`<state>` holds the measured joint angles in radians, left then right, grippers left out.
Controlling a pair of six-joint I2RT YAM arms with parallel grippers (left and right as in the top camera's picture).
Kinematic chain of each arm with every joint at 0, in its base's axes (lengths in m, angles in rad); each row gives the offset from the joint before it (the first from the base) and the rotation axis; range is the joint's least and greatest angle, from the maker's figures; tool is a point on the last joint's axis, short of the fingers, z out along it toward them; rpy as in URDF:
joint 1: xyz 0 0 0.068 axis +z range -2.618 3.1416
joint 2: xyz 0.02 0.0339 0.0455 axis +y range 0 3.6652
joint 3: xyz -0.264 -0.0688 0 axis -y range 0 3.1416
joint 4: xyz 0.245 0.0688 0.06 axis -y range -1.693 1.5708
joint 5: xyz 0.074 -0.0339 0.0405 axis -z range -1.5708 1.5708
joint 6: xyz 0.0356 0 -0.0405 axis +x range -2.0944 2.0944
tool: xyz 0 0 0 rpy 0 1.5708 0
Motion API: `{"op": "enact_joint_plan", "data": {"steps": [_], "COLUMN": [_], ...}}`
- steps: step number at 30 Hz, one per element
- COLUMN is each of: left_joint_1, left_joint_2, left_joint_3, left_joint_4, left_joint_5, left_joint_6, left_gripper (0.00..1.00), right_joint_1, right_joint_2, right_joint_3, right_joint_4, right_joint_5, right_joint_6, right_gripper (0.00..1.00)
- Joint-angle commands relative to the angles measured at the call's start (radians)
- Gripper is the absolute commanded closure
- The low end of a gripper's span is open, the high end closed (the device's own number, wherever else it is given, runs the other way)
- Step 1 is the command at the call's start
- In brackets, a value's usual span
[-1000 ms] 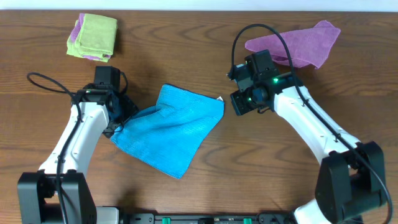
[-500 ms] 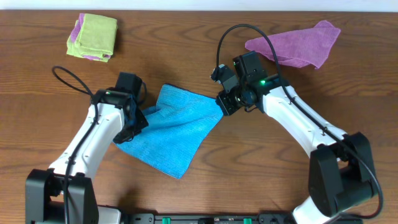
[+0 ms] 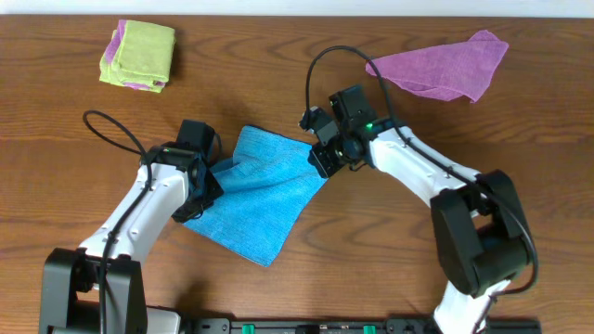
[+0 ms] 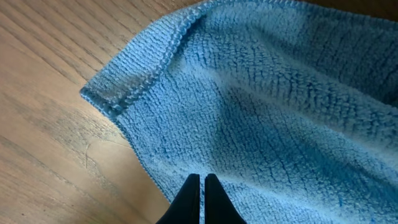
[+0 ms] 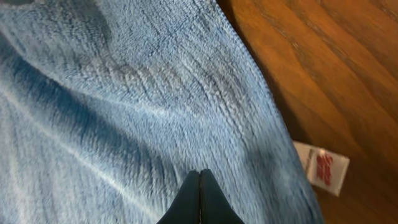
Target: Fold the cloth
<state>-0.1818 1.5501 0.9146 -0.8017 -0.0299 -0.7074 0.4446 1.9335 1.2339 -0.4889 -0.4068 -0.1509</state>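
the cloth point(image 3: 260, 199) lies in the middle of the table point(image 3: 390, 269), between my two arms. it is spread out mostly flat and turned like a diamond, with one corner pointing near and its long far edge running down toward the right. both arms reach in over it from opposite sides. the left gripper point(image 4: 202, 183) sits on the cloth's left part, its fingers brought together and pinched into the pile just inside the hemmed left corner. the fabric looks bunched and slightly raised around it. the right gripper point(image 5: 199, 179) is at the cloth's far right corner, its fingers also fully together and the tips down against the blue surface close to the edge. i cannot see any fabric caught between them. the white tag point(image 5: 326, 169) sticks out from the cloth's edge onto the bare wood just right of those tips. in the right wrist view the cloth shows soft ridges running across it. a purple cloth point(image 3: 445, 70) lies loose at the far right, well apart from the work, and a folded green cloth point(image 3: 139, 51) sits at the far left corner with a purple layer showing under it.
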Motion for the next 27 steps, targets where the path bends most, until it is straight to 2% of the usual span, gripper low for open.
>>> {"op": "enact_joint_plan", "data": {"steps": [1,9,20,27], "left_joint_1": [-0.003,-0.003,-0.002,-0.002], "left_joint_2": [-0.014,-0.014,-0.014,-0.014], "left_joint_3": [-0.005,-0.005,-0.005,-0.005], "left_joint_4": [-0.002,-0.003,0.024,0.024], "left_joint_5": [0.020,0.023,0.019,0.019], "left_joint_6": [-0.015,-0.015,-0.015,-0.015], "left_gripper": [0.94,0.94,0.94,0.94], "right_joint_1": [0.009,0.008,0.017,0.018], "right_joint_2": [0.040,0.088,0.088,0.008], "right_joint_3": [-0.003,-0.003,-0.003,0.012], "right_joint_4": [0.010,-0.071,-0.354,-0.454], "right_joint_5": [0.031,0.090,0.090,0.085], "right_joint_6": [-0.015,-0.015,0.004,0.008], "right_gripper": [0.99,0.99,0.98,0.98]}}
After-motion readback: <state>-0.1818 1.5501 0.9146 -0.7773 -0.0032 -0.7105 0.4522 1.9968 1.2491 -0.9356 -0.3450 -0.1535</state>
